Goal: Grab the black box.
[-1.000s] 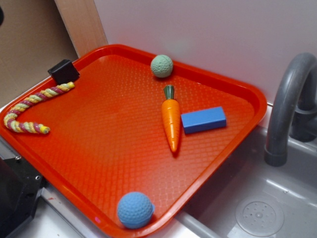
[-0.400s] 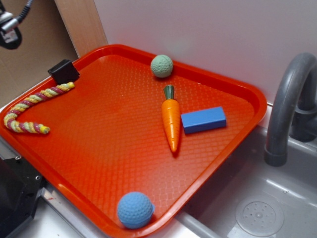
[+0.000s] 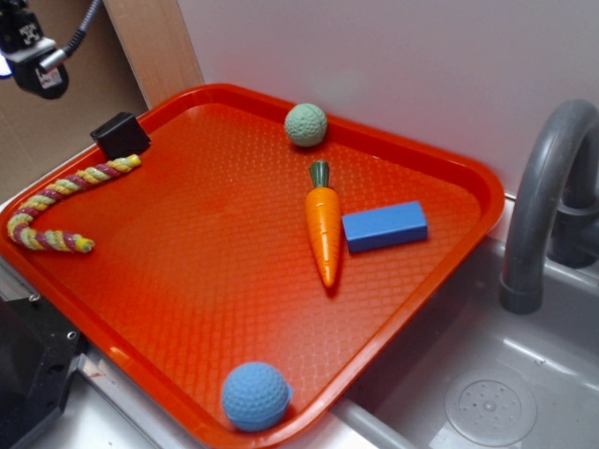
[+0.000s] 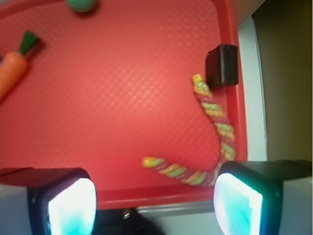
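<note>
Six loose things on one red tray [image 3: 449, 271].
Two balls, one green [image 3: 306, 124] and one blue [image 3: 255, 396]; two blocks, one black box [image 3: 120, 136] and one blue block [image 3: 385, 226]; one toy carrot [image 3: 323, 230]; one twisted rope [image 3: 58, 208].

No text, label, brand, number or sign can be read in either view. The black box [image 3: 120, 135] is plain on every face that shows, and the tray [image 3: 449, 178] bears only its moulded diamond texture.
</note>
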Controlling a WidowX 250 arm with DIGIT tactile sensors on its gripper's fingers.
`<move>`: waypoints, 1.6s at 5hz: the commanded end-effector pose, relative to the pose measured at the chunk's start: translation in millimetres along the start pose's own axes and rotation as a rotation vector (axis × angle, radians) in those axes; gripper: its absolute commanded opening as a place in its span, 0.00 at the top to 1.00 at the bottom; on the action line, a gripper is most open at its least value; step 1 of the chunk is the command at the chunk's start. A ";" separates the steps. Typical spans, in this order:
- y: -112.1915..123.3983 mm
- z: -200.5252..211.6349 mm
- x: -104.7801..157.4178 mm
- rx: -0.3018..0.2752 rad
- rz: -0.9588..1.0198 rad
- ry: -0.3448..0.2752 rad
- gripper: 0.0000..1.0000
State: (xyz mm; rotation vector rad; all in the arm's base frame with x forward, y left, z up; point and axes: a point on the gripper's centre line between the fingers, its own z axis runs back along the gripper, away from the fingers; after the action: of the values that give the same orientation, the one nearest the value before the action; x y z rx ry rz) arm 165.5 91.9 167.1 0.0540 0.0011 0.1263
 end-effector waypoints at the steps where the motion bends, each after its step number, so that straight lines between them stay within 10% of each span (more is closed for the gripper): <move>1: 51.1 -16.8 19.9 0.072 0.045 -0.108 0.00; 4: 91.0 -33.8 52.9 0.070 0.063 -0.101 0.00; 6: 67.2 -44.8 62.7 -0.004 0.019 -0.087 0.00; 8: 61.7 -59.0 74.9 0.078 0.014 -0.121 0.00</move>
State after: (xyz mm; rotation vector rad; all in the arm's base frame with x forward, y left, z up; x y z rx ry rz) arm 227.0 163.9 98.8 0.1089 -0.0788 0.1565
